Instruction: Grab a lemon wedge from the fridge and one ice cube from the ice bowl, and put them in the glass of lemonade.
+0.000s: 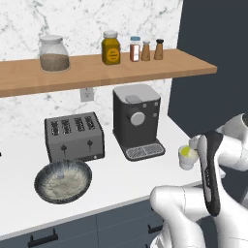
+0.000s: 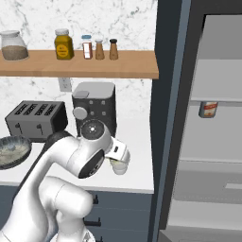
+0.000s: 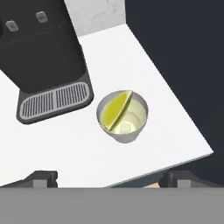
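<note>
Tool (image 3: 107, 178) open above glass of lemonade (image 3: 122, 117), lemon wedge (image 3: 115, 110) inside (bright yellow)

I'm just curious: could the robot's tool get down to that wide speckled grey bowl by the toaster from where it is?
Probably yes: the wide speckled grey bowl sits uncovered near the counter's front edge, and the open tool hangs above the small lemonade tumbler.

Nothing readable here, honestly. The yellow jar (image 1: 111, 48) on the shelf (image 1: 145, 70) has a dark label mark, and the can (image 2: 208, 109) in the fridge (image 2: 212, 142) has an orange label, but both are just blurry blobs.
</note>
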